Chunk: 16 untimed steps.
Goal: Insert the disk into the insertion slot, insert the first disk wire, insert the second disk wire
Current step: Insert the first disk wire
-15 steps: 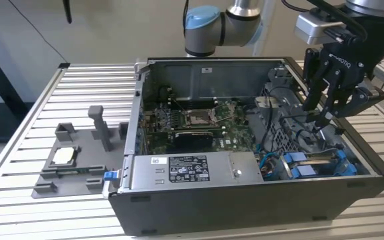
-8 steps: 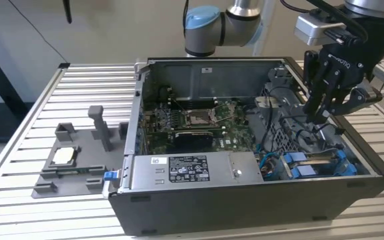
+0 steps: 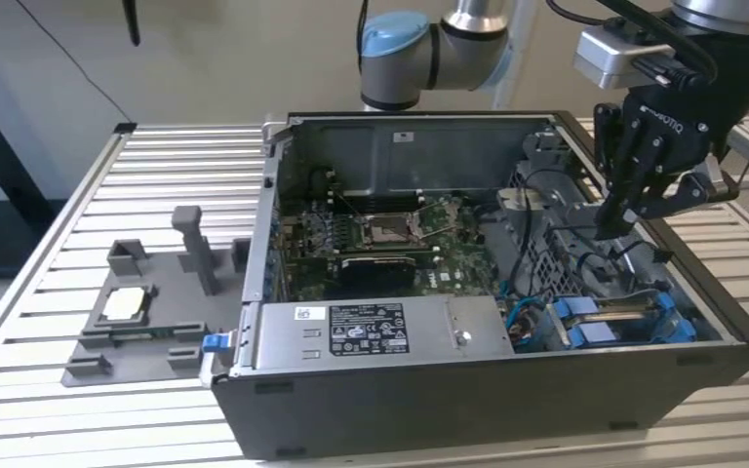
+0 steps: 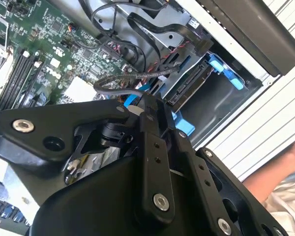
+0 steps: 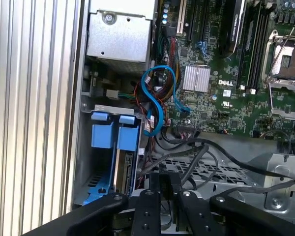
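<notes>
Over on the exterior view's left, the grey fixture (image 3: 140,312) sits on the table (image 3: 36,244), out of the way. Mid-frame is the open case (image 3: 479,390). Further right, the disk (image 3: 615,318) looks already seated in the insertion slot (image 3: 550,268), probably so cables can reach it. The tool (image 3: 612,226) hangs just above the cage, closed up tight. Can't tell if a wire's pinched in there.
</notes>
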Tool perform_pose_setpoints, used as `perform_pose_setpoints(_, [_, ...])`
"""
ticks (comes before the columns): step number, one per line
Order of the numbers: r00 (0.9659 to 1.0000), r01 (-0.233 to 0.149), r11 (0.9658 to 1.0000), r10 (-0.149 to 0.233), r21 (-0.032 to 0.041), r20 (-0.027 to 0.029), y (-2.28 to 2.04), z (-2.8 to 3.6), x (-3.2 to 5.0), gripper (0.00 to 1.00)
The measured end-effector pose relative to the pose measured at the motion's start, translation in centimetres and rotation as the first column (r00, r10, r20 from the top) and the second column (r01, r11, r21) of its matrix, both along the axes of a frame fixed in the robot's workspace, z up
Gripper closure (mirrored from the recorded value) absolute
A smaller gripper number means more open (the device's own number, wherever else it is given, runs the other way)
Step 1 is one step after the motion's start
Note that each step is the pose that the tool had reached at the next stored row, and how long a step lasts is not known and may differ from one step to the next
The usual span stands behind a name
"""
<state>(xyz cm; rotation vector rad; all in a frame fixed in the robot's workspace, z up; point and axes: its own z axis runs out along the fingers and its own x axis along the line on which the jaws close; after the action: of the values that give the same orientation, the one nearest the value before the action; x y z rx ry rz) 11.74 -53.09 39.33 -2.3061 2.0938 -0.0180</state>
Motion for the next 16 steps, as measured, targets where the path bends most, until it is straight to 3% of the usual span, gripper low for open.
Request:
perform_pose_setpoints(11, [1.0000,0.000,1.0000,0.000,0.0002,0.0000,0.00,-0.01,0.00,0.81])
perform_pose_setpoints(16, [1.0000,0.001,1.0000,-0.001,0.0002,-0.0027,-0.84,-0.16,0.36,0.81])
